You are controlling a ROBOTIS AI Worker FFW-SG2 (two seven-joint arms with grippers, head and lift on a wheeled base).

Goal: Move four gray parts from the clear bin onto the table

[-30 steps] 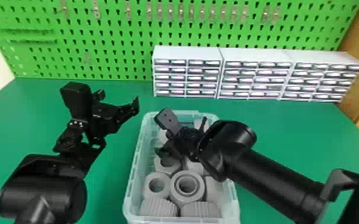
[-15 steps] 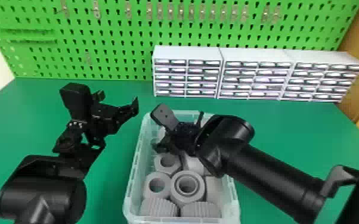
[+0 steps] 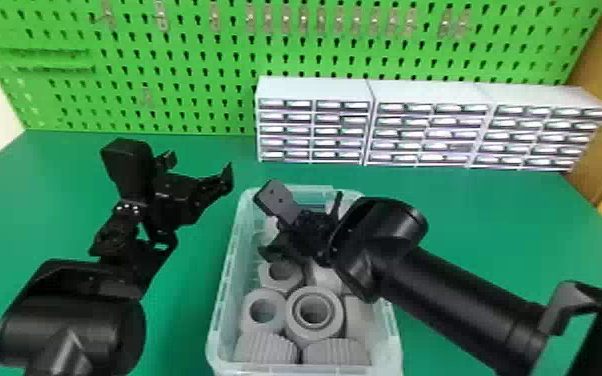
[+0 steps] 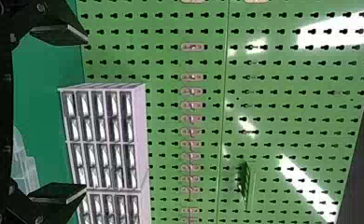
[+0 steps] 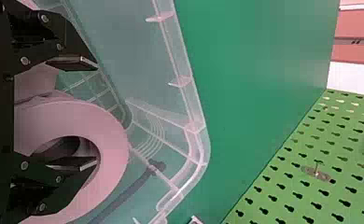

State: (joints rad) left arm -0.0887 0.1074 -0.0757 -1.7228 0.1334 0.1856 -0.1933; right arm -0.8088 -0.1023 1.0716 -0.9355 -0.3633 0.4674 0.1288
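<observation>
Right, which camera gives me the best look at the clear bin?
The head view: most of the clear bin shows, with several gray parts inside, though the right arm hides some. The right wrist view has a corner up close; the left wrist view, what looks like a bit of rim.

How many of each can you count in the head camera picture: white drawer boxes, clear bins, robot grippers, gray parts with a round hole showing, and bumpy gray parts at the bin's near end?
White drawer boxes: 3
Clear bin: 1
Grippers, left and right: 2
Gray parts with hole showing: 3
Bumpy gray parts: 2
Total: 11
</observation>
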